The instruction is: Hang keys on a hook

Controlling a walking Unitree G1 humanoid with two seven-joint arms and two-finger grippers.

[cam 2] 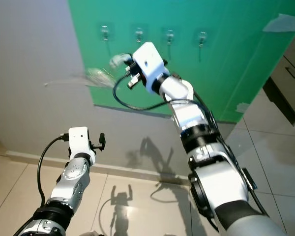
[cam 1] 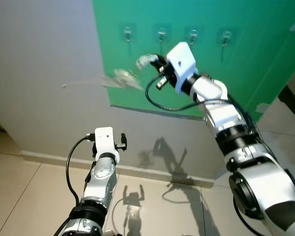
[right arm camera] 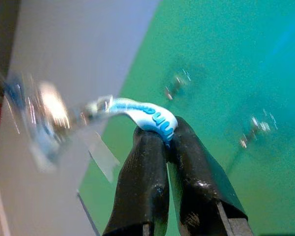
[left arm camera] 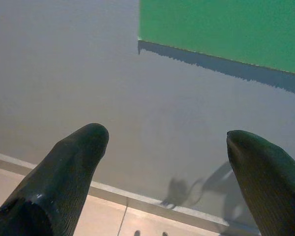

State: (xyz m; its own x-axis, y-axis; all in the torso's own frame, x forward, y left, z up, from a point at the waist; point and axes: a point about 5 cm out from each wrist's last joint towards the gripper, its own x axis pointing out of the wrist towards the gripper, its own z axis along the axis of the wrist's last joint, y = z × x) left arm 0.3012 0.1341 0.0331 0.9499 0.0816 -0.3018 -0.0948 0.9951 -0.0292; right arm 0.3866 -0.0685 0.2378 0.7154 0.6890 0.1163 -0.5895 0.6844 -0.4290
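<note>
Upper middle of frame, my right tool [right arm camera: 160,140] pinches the key strap [right arm camera: 147,115]; swinging keys [cam 1: 124,77] could miss the hooks [cam 1: 128,33].

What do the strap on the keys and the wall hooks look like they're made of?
The strap, pinched in the right pincer, looks like soft white-and-blue fabric or rubber; it bends smoothly. The hooks look like shiny metal or clear plastic, judging by bright glints; they are too small to tell.
</note>
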